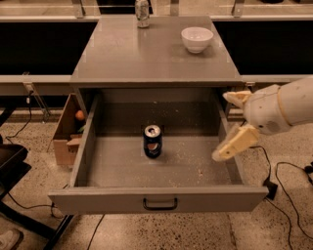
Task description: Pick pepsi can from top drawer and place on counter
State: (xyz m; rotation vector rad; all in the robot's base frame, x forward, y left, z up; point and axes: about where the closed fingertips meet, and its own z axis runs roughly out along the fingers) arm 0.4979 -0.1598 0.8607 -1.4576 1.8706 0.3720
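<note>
The pepsi can stands upright in the middle of the open top drawer, dark blue with a silver top. The drawer is pulled out fully, its dark bar handle on the front panel. The counter lies above and behind it. My gripper is at the drawer's right wall, to the right of the can and well apart from it. Its two cream fingers are spread wide and hold nothing.
A white bowl sits on the counter at the back right. A silver-grey can stands at the counter's back edge. A cardboard box with an orange item is on the floor left of the cabinet. Cables lie on the floor at the right.
</note>
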